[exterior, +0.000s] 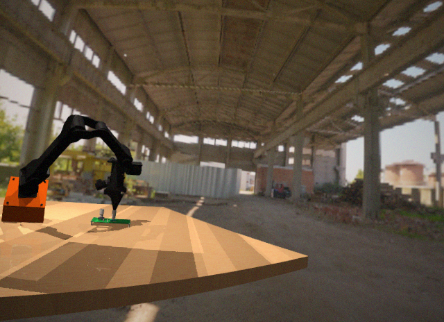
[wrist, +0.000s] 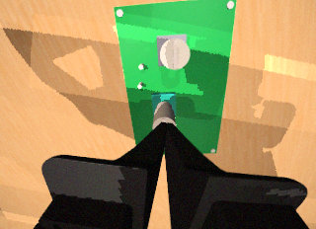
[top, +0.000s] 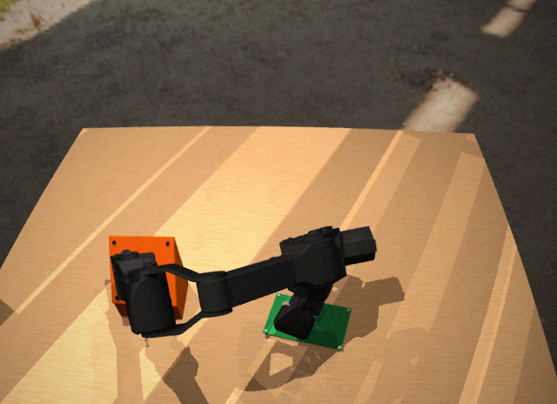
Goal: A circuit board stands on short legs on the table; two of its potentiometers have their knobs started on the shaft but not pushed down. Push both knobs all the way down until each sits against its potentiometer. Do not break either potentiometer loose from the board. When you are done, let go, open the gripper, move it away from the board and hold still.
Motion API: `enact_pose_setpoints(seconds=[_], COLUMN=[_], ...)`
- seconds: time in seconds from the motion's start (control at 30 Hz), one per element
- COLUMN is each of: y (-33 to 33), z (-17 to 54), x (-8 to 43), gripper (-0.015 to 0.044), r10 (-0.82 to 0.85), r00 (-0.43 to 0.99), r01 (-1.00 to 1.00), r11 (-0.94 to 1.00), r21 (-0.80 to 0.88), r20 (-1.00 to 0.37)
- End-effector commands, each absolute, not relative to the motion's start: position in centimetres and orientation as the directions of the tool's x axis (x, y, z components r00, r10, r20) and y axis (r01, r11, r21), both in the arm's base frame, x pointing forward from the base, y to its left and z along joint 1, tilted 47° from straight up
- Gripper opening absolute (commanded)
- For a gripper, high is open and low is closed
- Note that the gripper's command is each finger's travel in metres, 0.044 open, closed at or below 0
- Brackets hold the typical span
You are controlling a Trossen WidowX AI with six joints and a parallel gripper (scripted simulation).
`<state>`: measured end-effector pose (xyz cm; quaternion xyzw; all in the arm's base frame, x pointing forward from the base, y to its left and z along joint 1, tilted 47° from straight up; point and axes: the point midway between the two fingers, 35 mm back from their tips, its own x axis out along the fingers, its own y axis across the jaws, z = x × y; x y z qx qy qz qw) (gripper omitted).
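While shut, the hand (exterior: 114, 209) (wrist: 165, 127) overhangs the board (top: 332, 323) (exterior: 120, 221) (wrist: 207, 76) inside its edges.

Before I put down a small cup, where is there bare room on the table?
Bare wood shows between the orange base and the table's far edge. Around the green board, under the gripper, it is crowded.

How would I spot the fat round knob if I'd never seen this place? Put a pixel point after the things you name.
Find the orange block (top: 143, 243) (exterior: 24, 214) on the wooden table, then the green board (top: 335, 320) (exterior: 123, 221) (wrist: 197, 91) beside it. The knob (exterior: 101, 212) (wrist: 175, 53) has a wide, pale top and a grey square under it; its thinner neighbour (exterior: 114, 214) (wrist: 164, 113) has a blue one.
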<state>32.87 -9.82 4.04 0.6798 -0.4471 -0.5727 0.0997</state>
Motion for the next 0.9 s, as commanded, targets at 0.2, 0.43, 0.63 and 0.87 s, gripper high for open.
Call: enact_pose_setpoints(seconds=[0.2,0.43,0.63,0.87], y=[-11.13,-11.13,-11.18,-10.91], z=[3.20,3.20,3.15,3.39], x=[32.81,32.81,32.81,32.85], gripper=[0.0000,0.0000,0.0000,0.0000], r10=[-0.726,-0.726,-0.726,-0.726], r00=[-0.079,-0.079,-0.079,-0.079], r01=[-0.509,-0.509,-0.509,-0.509], r11=[-0.560,-0.560,-0.560,-0.560], r21=[0.654,0.654,0.654,0.653], r20=[-0.683,-0.683,-0.683,-0.683])
